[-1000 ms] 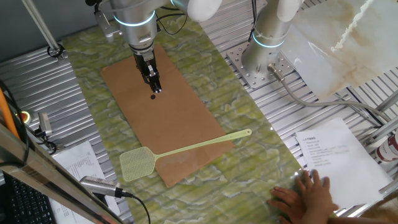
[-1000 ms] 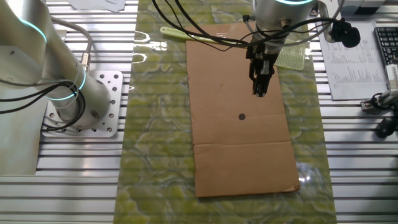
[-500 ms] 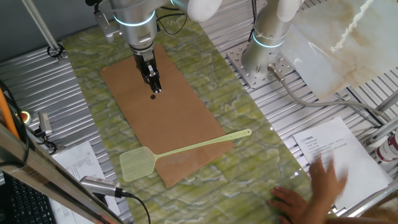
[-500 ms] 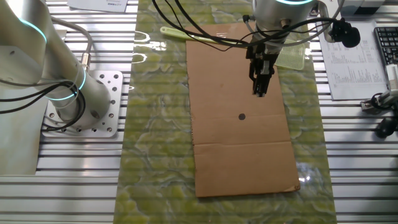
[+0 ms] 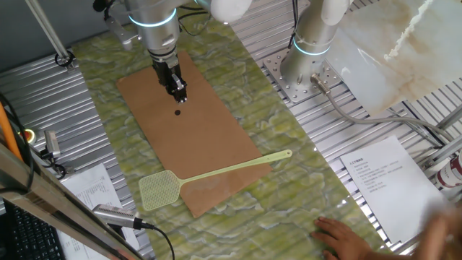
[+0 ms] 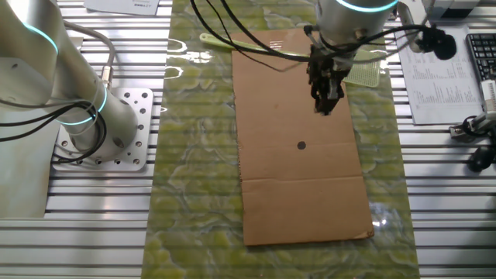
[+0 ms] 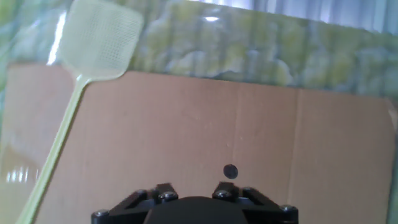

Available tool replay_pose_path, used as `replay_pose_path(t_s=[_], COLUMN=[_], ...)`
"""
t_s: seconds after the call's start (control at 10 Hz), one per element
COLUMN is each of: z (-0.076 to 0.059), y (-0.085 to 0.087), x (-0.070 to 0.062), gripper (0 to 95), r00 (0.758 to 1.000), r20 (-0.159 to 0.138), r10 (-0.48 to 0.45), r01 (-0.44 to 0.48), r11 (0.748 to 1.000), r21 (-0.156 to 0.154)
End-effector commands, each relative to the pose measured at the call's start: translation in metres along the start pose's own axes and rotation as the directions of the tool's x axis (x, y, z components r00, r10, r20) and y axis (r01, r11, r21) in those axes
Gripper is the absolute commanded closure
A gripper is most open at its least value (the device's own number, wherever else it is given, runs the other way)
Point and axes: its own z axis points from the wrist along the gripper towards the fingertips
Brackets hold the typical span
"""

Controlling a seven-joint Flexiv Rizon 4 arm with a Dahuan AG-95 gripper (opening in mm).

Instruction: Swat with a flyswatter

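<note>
My tool (image 5: 177, 92): above the cardboard (image 5: 195, 130), near the dark dot (image 5: 177, 111), carrying nothing; whether its fingers are apart or together I cannot tell.
Flyswatter (image 5: 209, 175): flat on the worktop (image 5: 289, 173) across the cardboard's far end, untouched.
Bearing, hand view: head (image 7: 102, 39) at eleven o'clock.
Long axis: handle running to seven o'clock.

matt brown cardboard sheet (image 5: 193, 130); glossy green marbled cover over the desk (image 5: 289, 173) of ribbed bare metal; pale yellow-green plastic flyswatter (image 5: 209, 175), fine mesh head; white paper sheet (image 5: 390, 184).
</note>
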Motion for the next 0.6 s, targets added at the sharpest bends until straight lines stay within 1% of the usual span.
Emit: replay_pose_path(t_s=[0.1,0.2,0.4,0.6], z=[0.000,0.002,0.006,0.007], y=[0.001,0.004,0.011,0.012], x=[0.000,-0.001,-0.004,-0.005], gripper=[95.0,95.0,95.0,95.0], r00=[0.973,0.971,0.973,0.973], r20=[-0.018,-0.021,-0.020,-0.019], r10=[-0.231,-0.237,-0.229,-0.231], r01=[0.231,0.237,0.228,0.230], r11=[0.972,0.971,0.973,0.973], r21=[-0.041,-0.030,-0.025,-0.024])
